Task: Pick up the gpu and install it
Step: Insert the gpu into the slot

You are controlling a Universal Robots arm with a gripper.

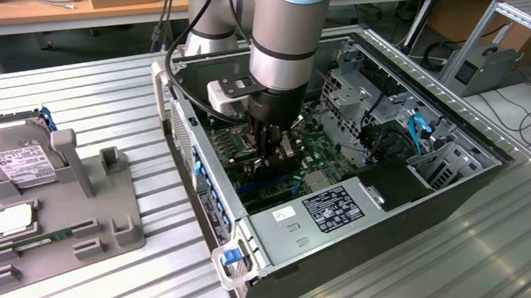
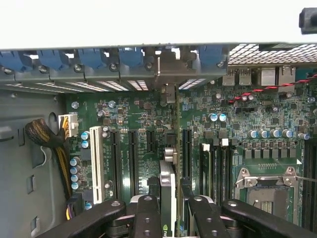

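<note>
The claw point(image 2: 168, 218) is seen clamped on the gpu point(image 2: 168, 186), with one black finger pressed against each face of the card. The card is held on edge, inside the open computer case point(image 1: 467, 176), directly above the motherboard point(image 2: 148, 124).

For a sound insertion, the card edge should be kept parallel to the black expansion slot point(image 2: 185, 148) lying toward 12 o'clock of the claw. The silver end bracket point(image 2: 168, 94) should be lined up with the opening in the rear slot row point(image 2: 99, 64). Pressure is best applied straight down, without tilt.

The contact edge of the card is hidden beneath the card itself, so seating cannot be judged. In the exterior view, the arm point(image 1: 281, 41) covers most of the card. On the worktop point(image 1: 99, 84), at 9 o'clock of the case, a grey parts holder point(image 1: 110, 225) carries a hard drive point(image 1: 10, 158).
</note>
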